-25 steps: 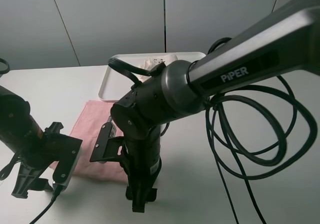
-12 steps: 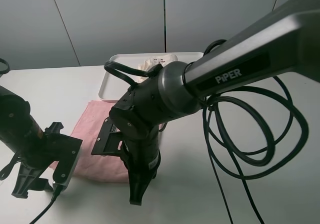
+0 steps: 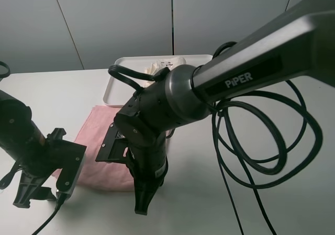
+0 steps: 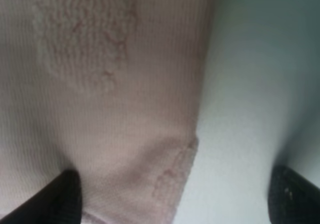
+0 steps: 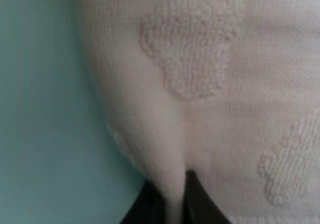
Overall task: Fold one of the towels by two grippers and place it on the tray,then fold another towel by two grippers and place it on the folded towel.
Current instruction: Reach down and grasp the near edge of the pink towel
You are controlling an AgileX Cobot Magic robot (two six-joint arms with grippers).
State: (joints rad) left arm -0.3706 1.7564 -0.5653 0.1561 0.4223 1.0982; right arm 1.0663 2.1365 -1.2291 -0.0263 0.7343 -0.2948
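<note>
The right gripper (image 3: 140, 206), jaws apart a second ago, now has them clamped on the near edge of the pink towel (image 3: 93, 126), lying lower left on the surface (image 3: 303, 214); the left gripper (image 4: 180, 196) keeps its jaws wide, empty.

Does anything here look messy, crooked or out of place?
Nothing is spilled or broken. The only oddity: the pink towel is puckered into a raised ridge where the right gripper pinches its edge, while the left gripper stands open astride the towel's edge on its own side, gripping nothing yet.
</note>
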